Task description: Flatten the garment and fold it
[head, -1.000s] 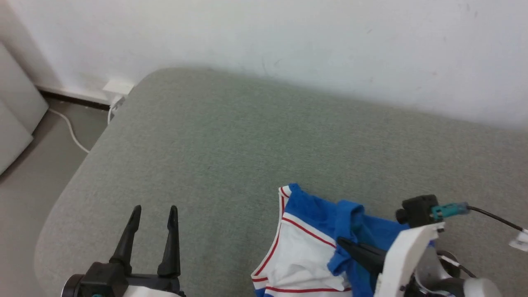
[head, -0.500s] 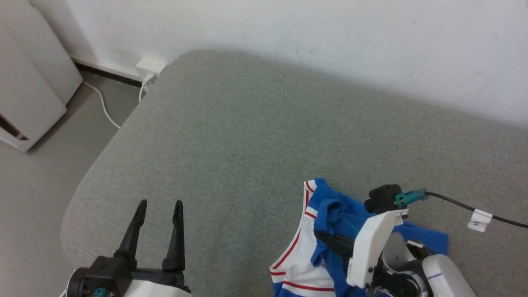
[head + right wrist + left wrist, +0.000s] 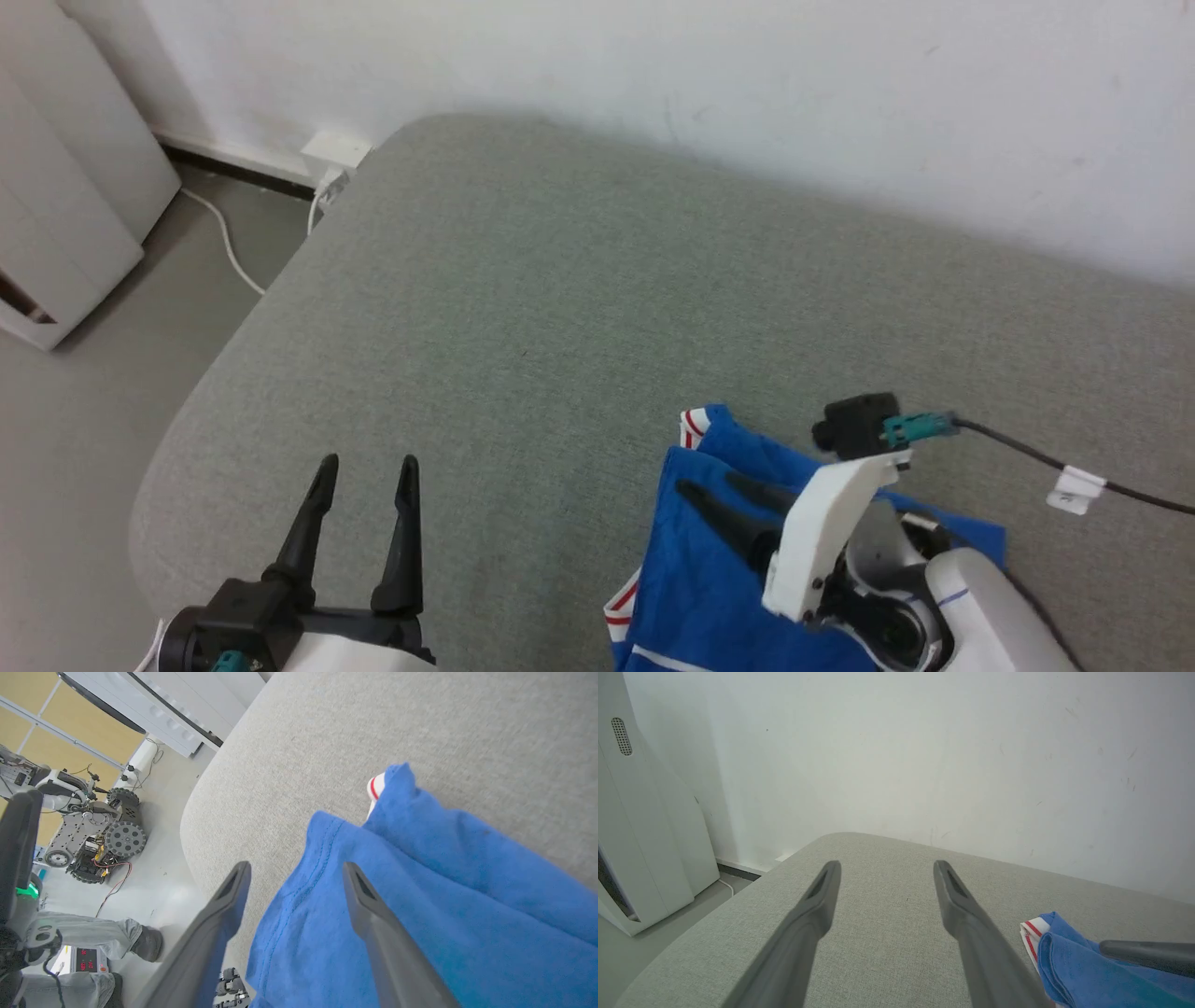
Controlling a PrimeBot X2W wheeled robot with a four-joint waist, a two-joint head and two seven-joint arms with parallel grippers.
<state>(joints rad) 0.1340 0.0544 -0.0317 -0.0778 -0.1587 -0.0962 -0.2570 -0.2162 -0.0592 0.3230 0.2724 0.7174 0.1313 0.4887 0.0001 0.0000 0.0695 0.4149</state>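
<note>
— Where's the garment [image 3: 709,597]?
— Folded over on the grey cushion [image 3: 523,308], right under the right fingers [image 3: 296,870]. Its blue hem crosses the gap between them, and a red-and-white striped edge shows just past their tips.
— Gripping it?
— No. They're spread wide, with nothing pinched.
— And the left fingers [image 3: 367,467]?
— Also wide apart and empty, above bare cushion. The garment lies off to their right.

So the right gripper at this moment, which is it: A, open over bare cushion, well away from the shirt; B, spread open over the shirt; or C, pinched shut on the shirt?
B: in the right wrist view the right gripper is spread wide, with the shirt lying below it and no cloth pinched.
</note>
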